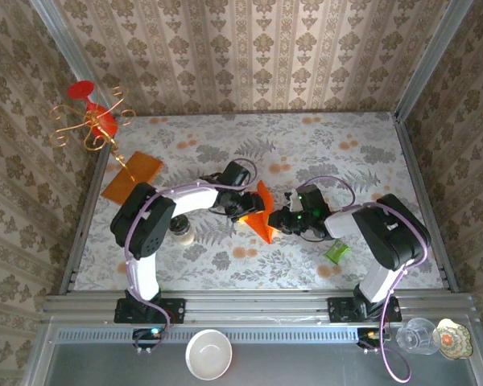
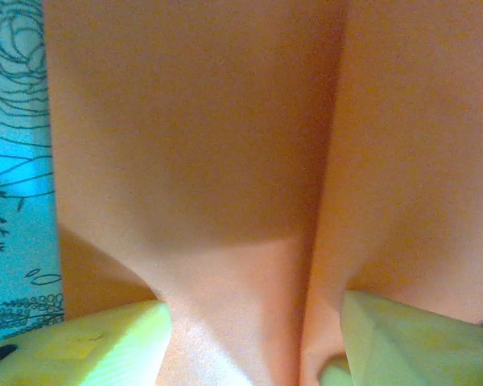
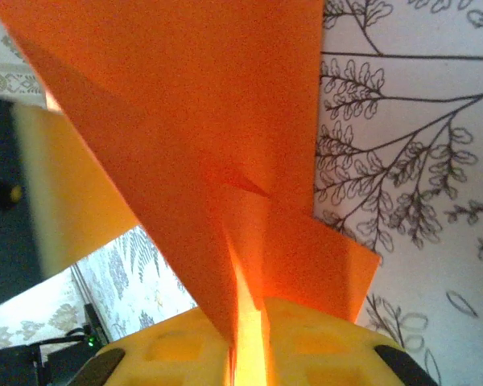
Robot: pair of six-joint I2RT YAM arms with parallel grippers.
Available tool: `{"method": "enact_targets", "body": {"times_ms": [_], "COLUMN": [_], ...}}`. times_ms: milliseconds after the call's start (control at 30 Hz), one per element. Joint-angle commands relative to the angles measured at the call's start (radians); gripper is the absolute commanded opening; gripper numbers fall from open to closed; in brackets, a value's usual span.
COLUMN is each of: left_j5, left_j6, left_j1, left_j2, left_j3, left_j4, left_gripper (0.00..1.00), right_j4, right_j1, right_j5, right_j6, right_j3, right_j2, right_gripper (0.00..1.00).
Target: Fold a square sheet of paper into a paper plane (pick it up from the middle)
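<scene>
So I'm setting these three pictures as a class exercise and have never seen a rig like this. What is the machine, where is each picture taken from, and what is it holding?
These are two robot arms bolted at the near edge of a flower-patterned table. The wide picture comes from a fixed camera above and behind them. The other two come from small cameras on each wrist, looking along that arm's own yellow fingers.

Between the arms is the square sheet of paper, bright red-orange and already creased into triangular folds. The right pincer has its fingers close together around a folded edge. The left pincer stands wider, with paper bulging between its fingers.

Also on the table: a duller orange sheet, a small green object, a small jar, and a red and gold wire ornament.
</scene>
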Motion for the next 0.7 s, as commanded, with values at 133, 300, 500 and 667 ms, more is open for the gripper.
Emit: {"method": "enact_targets", "body": {"times_ms": [133, 300, 500, 667], "left_j5": [-0.088, -0.082, -0.075, -0.067], "left_j6": [0.01, 0.015, 0.013, 0.012], "left_j1": [-0.008, -0.009, -0.009, -0.009], "left_j2": [0.102, 0.102, 0.096, 0.098], "left_j3": [-0.022, -0.016, -0.025, -0.028], "left_j4": [-0.207, -0.208, -0.195, -0.187], "left_gripper": [0.62, 0.61, 0.59, 0.58], "right_j4": [-0.152, -0.155, -0.167, -0.171], "right_j1": [-0.004, -0.001, 0.015, 0.029], "right_j5": [0.062, 0.046, 0.047, 0.052], "right_j6": [-0.098, -0.111, -0.127, -0.137], "right_j3": [-0.004, 0.015, 0.056, 0.087], "right_j2": [-0.083, -0.059, -0.027, 0.001], "right_gripper": [0.28, 0.3, 0.3, 0.3]}}
